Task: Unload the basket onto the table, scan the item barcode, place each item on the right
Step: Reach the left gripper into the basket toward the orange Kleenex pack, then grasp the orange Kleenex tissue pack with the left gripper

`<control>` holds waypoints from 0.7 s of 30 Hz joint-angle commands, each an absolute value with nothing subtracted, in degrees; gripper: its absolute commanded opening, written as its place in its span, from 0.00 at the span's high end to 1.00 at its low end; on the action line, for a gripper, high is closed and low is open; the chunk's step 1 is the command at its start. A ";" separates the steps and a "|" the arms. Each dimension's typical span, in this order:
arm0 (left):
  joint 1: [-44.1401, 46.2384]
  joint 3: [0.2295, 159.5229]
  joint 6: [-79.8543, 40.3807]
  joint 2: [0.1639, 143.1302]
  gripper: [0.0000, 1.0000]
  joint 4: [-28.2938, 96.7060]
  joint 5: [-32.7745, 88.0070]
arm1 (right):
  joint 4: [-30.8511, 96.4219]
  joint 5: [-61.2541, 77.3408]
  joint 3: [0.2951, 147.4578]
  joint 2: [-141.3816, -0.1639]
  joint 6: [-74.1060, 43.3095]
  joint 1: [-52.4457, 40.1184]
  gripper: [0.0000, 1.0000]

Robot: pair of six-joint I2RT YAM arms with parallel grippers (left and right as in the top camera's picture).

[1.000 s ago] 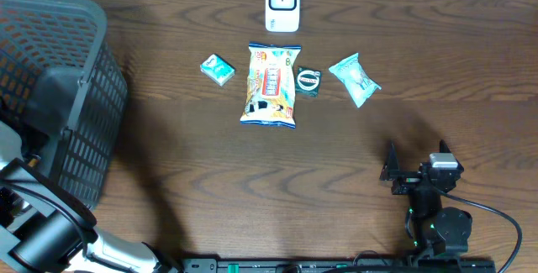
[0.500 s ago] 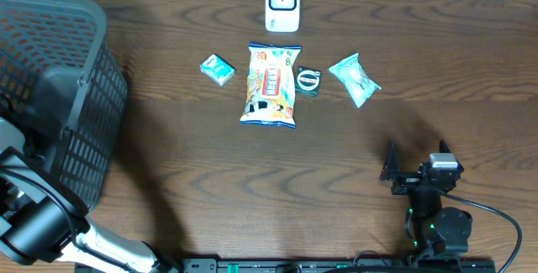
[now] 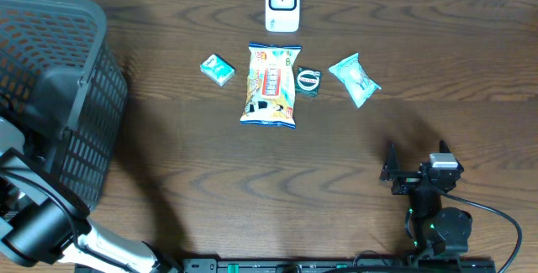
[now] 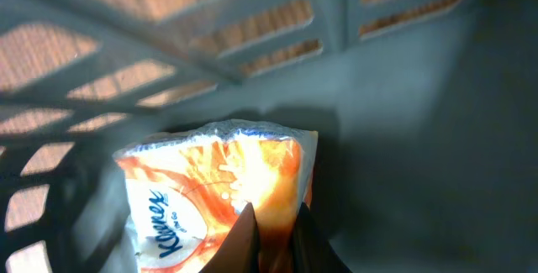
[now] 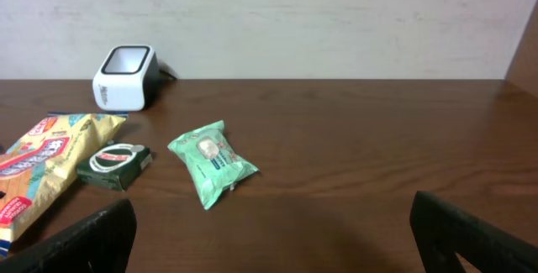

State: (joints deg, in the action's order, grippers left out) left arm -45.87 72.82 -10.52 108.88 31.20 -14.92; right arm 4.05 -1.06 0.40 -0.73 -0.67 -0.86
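Inside the grey mesh basket [image 3: 50, 71] at the left edge of the table [image 3: 210, 189], the left gripper [image 4: 273, 223] is clamped on a Kleenex tissue pack [image 4: 210, 189], its two fingertips pinching the orange-and-white wrapper with almost no gap between them. In the left wrist view the pack lies printed face up against the basket's floor. One short sealed end points at the slatted wall, and its long axis runs from there back under the fingers and out of the frame, so the other end is hidden. The basket's walls stand near the pack on the far and left sides.

On the open tabletop, the white barcode scanner [image 3: 282, 4] stands at the far edge, centre. Just nearer lies a row: a small teal box [image 3: 218, 70], a snack bag [image 3: 270, 85] lying lengthwise far-to-near, a dark green box [image 3: 308, 81] touching the bag's right side, and a green wipes pack [image 3: 355, 79], tilted. Bare wood stretches between this row and the near edge.

At the near right, the right gripper [image 3: 417, 154] has its jaws spread wide, with nothing between them.
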 commanded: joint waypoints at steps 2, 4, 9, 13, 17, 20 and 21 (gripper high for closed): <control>-45.60 72.34 -12.34 102.37 0.93 32.08 -14.48 | 4.29 -0.93 0.32 -0.64 -1.26 -0.40 0.01; -45.23 72.34 -14.35 98.61 0.93 32.01 -14.39 | 4.29 -0.93 0.32 -0.64 -1.26 -0.40 0.01; -44.21 72.34 -21.76 86.96 0.93 32.01 -11.03 | 4.29 -0.93 0.32 -0.64 -1.26 -0.40 0.01; -43.88 72.34 -28.86 78.22 0.93 31.64 -1.43 | 4.29 -0.93 0.32 -0.64 -1.26 -0.40 0.01; -43.88 72.34 -36.38 71.61 0.93 28.25 9.98 | 4.29 -0.93 0.32 -0.64 -1.26 -0.40 0.01; -42.98 72.34 -37.41 68.75 0.93 24.34 16.49 | 4.29 -0.93 0.32 -0.64 -1.26 -0.40 0.01; -42.39 72.34 -37.41 68.05 0.93 23.14 18.26 | 4.29 -0.93 0.32 -0.64 -1.26 -0.40 0.01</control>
State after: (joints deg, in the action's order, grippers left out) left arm -43.57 72.29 -33.50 69.49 24.80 8.29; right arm 4.08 -1.04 0.40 -0.73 -0.67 -0.86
